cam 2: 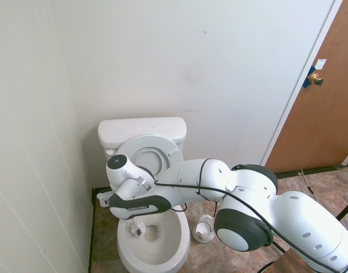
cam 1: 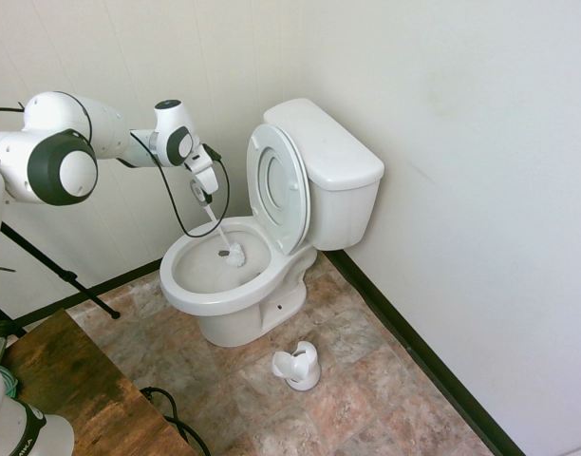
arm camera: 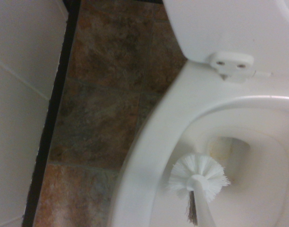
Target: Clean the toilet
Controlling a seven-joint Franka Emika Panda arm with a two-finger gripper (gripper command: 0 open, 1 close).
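The white toilet stands against the wall with its seat and lid raised against the tank. My gripper hangs over the bowl's wall-side rim, shut on the thin handle of a white toilet brush. The brush head rests against the inside of the bowl, on the side nearest the panelled wall. In the wrist view the bristle head lies just inside the bowl rim, beside the drain opening.
A small white brush holder sits on the tiled floor in front of the toilet. A wooden surface fills the near corner. A brown door stands at the right. A black baseboard runs along the walls.
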